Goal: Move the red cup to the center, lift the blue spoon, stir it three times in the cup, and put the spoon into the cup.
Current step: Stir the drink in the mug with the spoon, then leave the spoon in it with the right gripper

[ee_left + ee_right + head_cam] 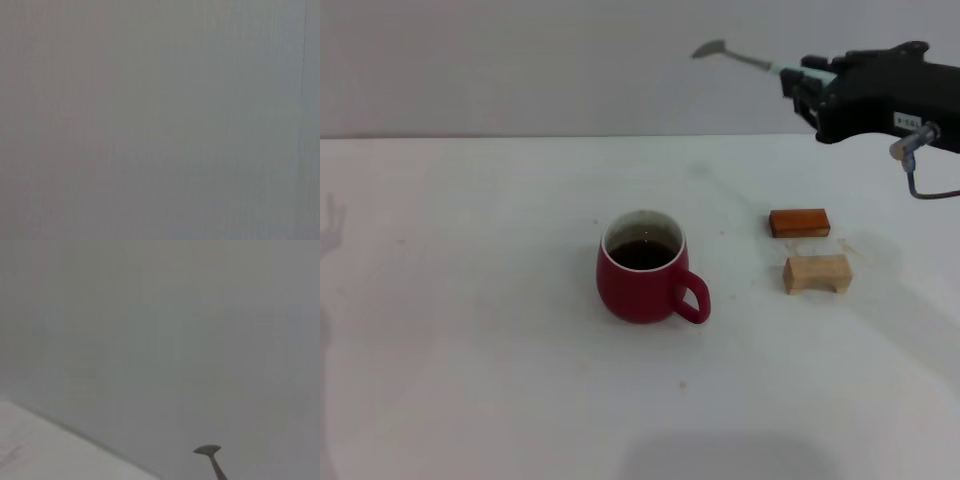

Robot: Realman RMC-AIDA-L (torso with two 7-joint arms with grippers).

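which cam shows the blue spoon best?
Head view: the whole blue spoon shows, held high by the right gripper, far above the red cup. Right wrist view catches only its bowl and neck. Left wrist view shows none of it.

Right gripper (807,80) raised high at the far right, closed.

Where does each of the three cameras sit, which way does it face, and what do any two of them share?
Head view: from the robot's head, looking forward and down at the white table with the red cup, two blocks, and the right gripper holding the blue spoon raised in the air.
Left wrist view: on the left arm, facing a blank grey surface; no part of the robot shows.
Right wrist view: on the right arm, facing the wall and a table edge; only the spoon's bowl and neck show.
Shared: head and right wrist views both show the spoon.
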